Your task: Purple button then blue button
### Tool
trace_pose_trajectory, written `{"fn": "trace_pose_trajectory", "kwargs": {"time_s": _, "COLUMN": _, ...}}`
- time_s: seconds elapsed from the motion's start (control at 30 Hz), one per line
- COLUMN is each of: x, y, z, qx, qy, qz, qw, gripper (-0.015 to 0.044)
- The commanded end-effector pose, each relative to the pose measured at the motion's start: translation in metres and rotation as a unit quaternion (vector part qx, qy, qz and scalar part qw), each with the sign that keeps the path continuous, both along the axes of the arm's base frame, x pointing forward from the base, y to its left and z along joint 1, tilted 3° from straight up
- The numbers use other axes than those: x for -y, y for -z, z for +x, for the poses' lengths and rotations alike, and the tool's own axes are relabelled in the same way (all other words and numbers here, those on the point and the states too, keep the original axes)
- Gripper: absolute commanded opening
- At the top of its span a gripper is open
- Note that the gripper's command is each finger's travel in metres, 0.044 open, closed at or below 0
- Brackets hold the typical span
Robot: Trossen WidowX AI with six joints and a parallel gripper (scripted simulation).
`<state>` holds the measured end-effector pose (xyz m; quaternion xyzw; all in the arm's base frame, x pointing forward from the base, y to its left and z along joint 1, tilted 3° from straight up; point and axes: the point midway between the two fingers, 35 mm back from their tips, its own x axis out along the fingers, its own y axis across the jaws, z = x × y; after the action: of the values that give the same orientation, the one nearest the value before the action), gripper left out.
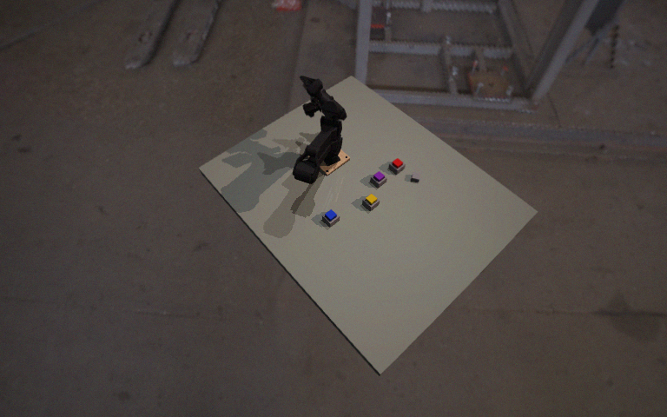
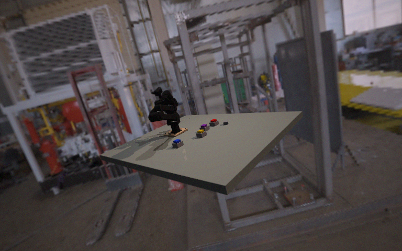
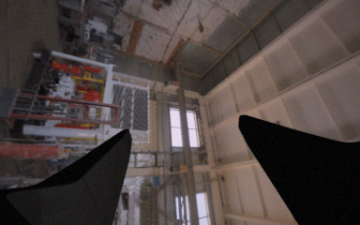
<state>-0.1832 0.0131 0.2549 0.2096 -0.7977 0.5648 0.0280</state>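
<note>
The arm sits folded over its base, the tool (image 1: 306, 81) raised and pointing away from the bench (image 1: 418, 274), fingers spread wide and grasping nothing; the wrist view shows only hall structure between them. The purple button (image 1: 379, 175) stands between the red button (image 1: 397, 162) and the yellow button (image 1: 371, 199); the blue button (image 1: 330, 215) is farther from the base than the purple one. Both appear unpressed. Judgement: neither press has begun; both remain outstanding. The small block (image 1: 414, 178) lies beside the red button.

The wrist view cuts off both end effector fingers at its lower edge. The small dark block (image 1: 414, 178) is too tiny to make out. Exterior background is blurred.
</note>
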Motion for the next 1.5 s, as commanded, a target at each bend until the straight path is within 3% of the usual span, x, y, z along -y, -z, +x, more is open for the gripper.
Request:
{"fn": "trace_pose_trajectory", "kwargs": {"time_s": 0.0, "x": -0.003, "y": -0.001, "z": -0.001, "qx": 0.003, "qy": 0.005, "qz": -0.009, "qw": 1.000, "gripper": 0.0400}}
{"fn": "trace_pose_trajectory", "kwargs": {"time_s": 0.1, "x": -0.053, "y": -0.010, "z": -0.008, "qx": 0.038, "qy": 0.081, "qz": -0.144, "qw": 0.986, "gripper": 0.0400}}
{"fn": "trace_pose_trajectory", "kwargs": {"time_s": 0.23, "x": -0.136, "y": -0.012, "z": 0.003, "qx": 0.054, "qy": 0.205, "qz": -0.358, "qw": 0.909, "gripper": 0.0400}}
{"fn": "trace_pose_trajectory", "kwargs": {"time_s": 0.47, "x": -0.212, "y": 0.001, "z": 0.046, "qx": 0.018, "qy": 0.324, "qz": -0.561, "qw": 0.761, "gripper": 0.0400}}
{"fn": "trace_pose_trajectory", "kwargs": {"time_s": 0.73, "x": -0.267, "y": 0.029, "z": 0.125, "qx": -0.079, "qy": 0.424, "qz": -0.734, "qw": 0.525, "gripper": 0.0400}}
{"fn": "trace_pose_trajectory", "kwargs": {"time_s": 1.1, "x": -0.267, "y": 0.074, "z": 0.250, "qx": -0.274, "qy": 0.468, "qz": -0.831, "qw": 0.125, "gripper": 0.0400}}
{"fn": "trace_pose_trajectory", "kwargs": {"time_s": 1.47, "x": -0.187, "y": 0.103, "z": 0.345, "qx": -0.460, "qy": 0.409, "qz": -0.737, "qw": -0.279, "gripper": 0.0400}}
